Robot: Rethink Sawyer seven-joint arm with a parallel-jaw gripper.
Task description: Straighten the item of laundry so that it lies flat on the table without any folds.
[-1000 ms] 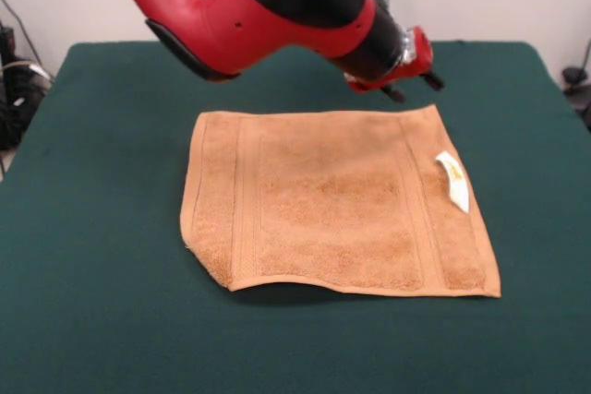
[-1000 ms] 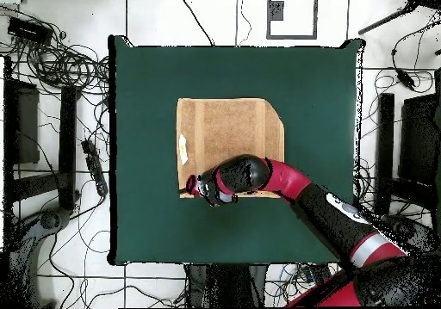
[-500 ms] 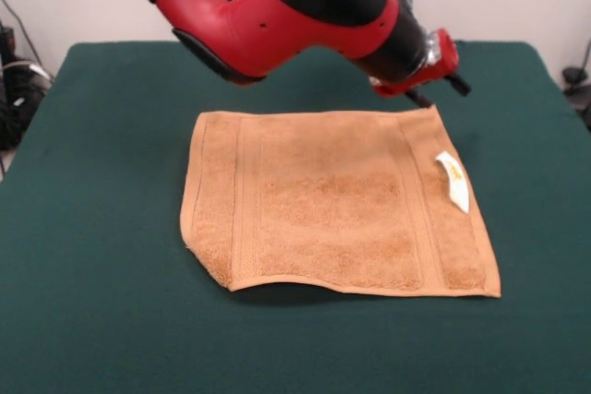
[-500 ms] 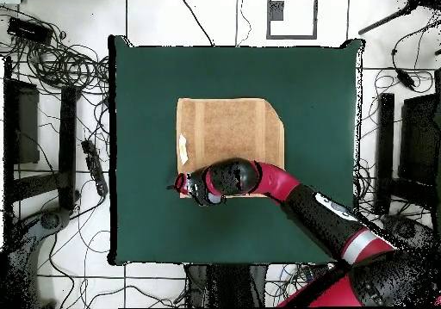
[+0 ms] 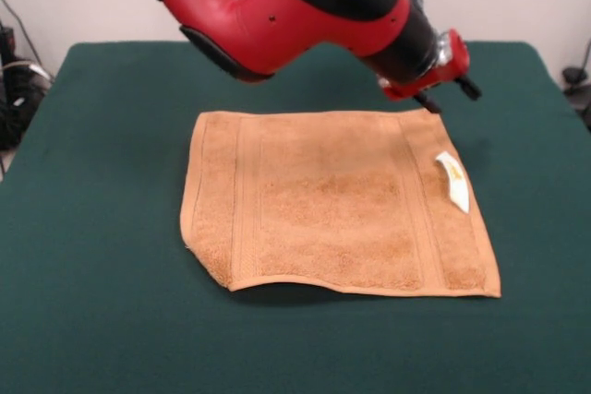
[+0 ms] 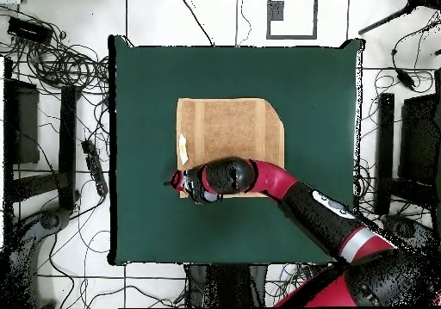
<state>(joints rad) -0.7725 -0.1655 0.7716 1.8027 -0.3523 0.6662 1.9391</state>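
The orange-tan towel (image 5: 332, 200) lies spread on the green table (image 5: 92, 182), with stripe bands near its left and right edges. Its white tag (image 5: 452, 180) lies on top near the right edge. The near-left corner (image 5: 211, 269) is turned under, so that corner looks cut off and casts a shadow. My gripper (image 5: 445, 91) hangs just above the towel's far-right corner, and I cannot tell if it touches. In the overhead view the towel (image 6: 228, 129) has the gripper (image 6: 177, 183) at its lower-left corner, and the arm hides the lower edge.
The red and black arm (image 5: 305, 16) crosses above the table's far side. In the overhead view, cables (image 6: 52, 60) and dark stands (image 6: 69, 142) lie on the floor around the table (image 6: 319, 90).
In the front view the arm has swung to the right, carrying the gripper from over the towel's far edge to its far-right corner. The towel has not moved.
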